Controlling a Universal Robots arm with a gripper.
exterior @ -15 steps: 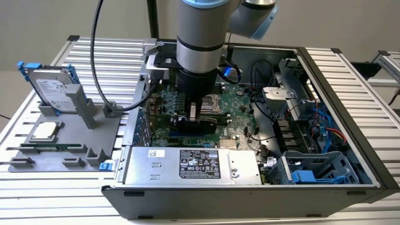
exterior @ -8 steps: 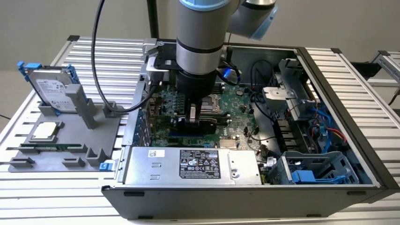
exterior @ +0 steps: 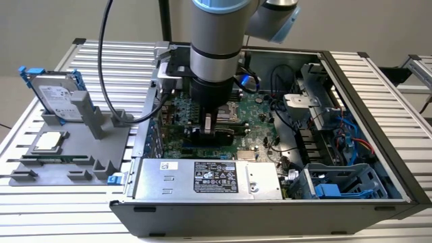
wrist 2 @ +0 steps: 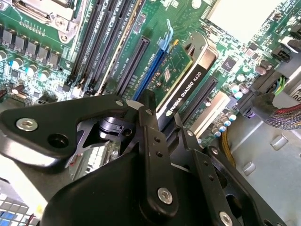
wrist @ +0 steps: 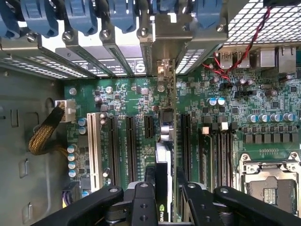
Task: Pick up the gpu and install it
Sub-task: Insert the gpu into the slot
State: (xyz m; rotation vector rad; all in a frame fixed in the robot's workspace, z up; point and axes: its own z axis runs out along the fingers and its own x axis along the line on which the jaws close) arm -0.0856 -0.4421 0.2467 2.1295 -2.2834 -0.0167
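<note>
**A:** Tight quarters inside the open computer case point(exterior: 364, 167). Power supply point(exterior: 206, 179) boxed in at 6 o'clock of the motherboard point(exterior: 260, 114), drive cage point(exterior: 341, 185) at 4 o'clock, cable bundle point(exterior: 284, 83) toward 2 o'clock. Only open room straight up.

**B:** Agreed. Arm point(exterior: 214, 40) hanging vertical, wrist pointing straight down, gripper point(exterior: 209, 132) low over mid-board. Fingers point(wrist: 141, 200) clamped on the gpu point(wrist 2: 181, 82), card standing on edge along the expansion slots point(wrist: 129, 141), bracket end toward the rear slot covers point(wrist: 113, 44). Fully seated or not? Can't tell.

**A:** Outside the case, grey parts tray point(exterior: 68, 149) at 9 o'clock, hard drive point(exterior: 57, 96) upright in it. Well apart, not in the way.
</note>
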